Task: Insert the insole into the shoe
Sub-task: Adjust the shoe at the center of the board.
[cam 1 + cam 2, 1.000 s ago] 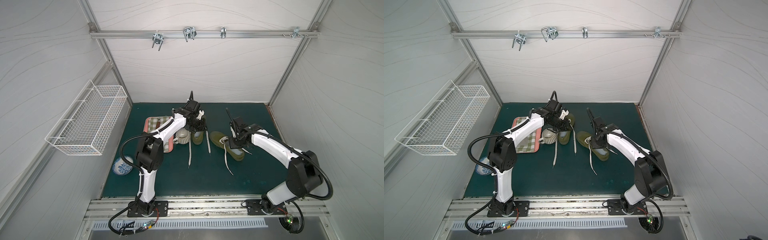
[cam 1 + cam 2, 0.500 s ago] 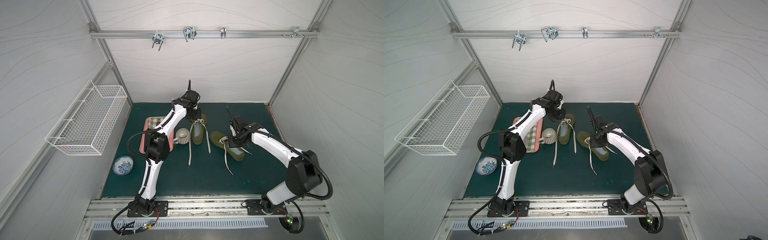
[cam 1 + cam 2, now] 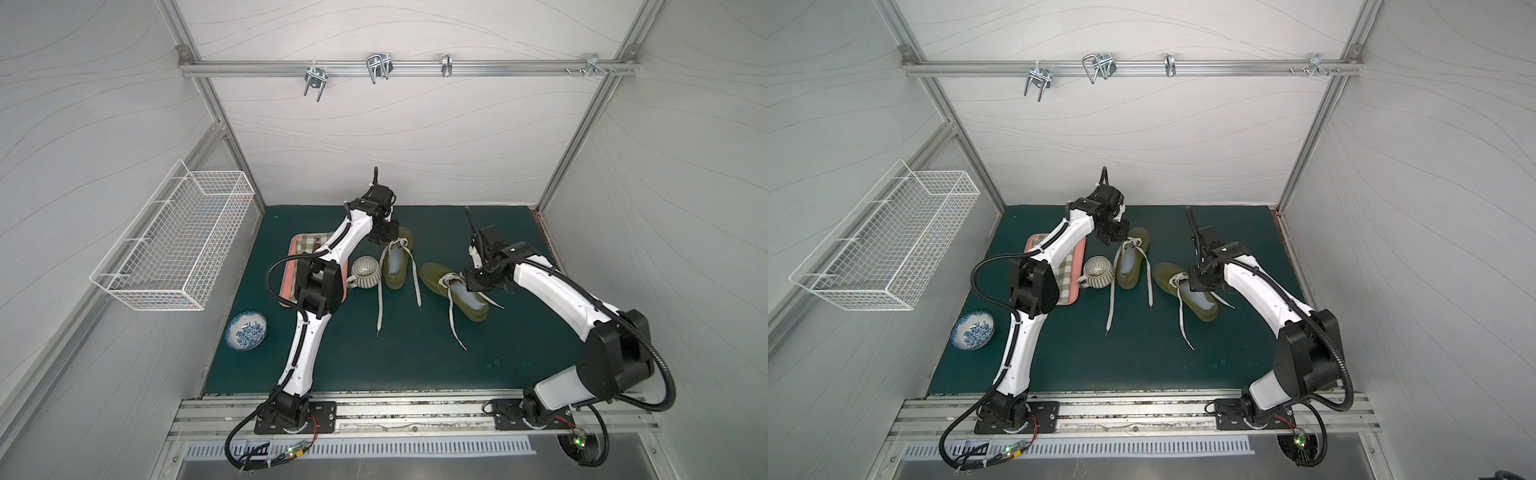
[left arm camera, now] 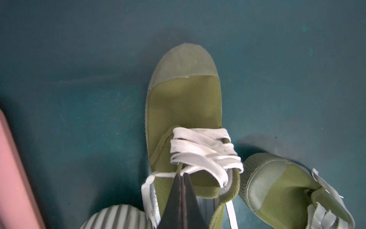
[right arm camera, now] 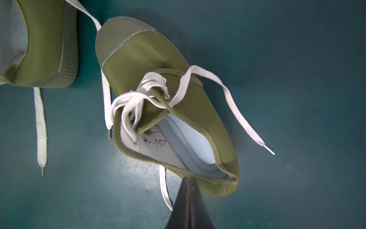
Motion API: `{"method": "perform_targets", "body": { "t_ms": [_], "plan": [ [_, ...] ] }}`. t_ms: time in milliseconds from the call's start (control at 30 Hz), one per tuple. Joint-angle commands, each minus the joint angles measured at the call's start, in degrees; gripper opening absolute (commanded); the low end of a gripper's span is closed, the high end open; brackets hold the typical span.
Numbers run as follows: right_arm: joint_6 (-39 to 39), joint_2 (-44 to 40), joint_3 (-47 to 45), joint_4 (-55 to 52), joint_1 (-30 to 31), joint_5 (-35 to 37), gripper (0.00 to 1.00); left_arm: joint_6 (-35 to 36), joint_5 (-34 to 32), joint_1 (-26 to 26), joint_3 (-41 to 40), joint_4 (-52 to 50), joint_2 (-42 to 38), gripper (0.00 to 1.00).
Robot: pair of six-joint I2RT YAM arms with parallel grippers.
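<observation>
Now both pinched shut, left gripper (image 4: 183, 175) sits at the shoe (image 4: 184, 99) beside the mug (image 3: 365, 272), right gripper (image 5: 190, 178) at the farther shoe (image 5: 158, 59).

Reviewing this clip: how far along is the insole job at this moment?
Looks done: a pale blue insole sits inside the right shoe; the left shoe shows a pale insert too. In hand: left gripper, shut, at that shoe's tongue; right gripper, shut, at the heel rim. Left: probably final seating and withdrawing.
</observation>
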Motion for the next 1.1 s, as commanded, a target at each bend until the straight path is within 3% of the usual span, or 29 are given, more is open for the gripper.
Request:
{"method": "perform_targets", "body": {
  "t_ms": [0, 1067],
  "plan": [
    [-0.5, -0.6, 1.1, -1.5, -0.2, -1.4, 0.05, -0.4, 0.1, -0.9, 0.2, 1.2, -1.5, 0.00],
    [3.4, 1.8, -0.1, 2.2, 1.9, -6.5, 0.04, 1.8, -0.8, -3.9, -4.8, 2.4, 3.6, 0.00]
  ]
}}
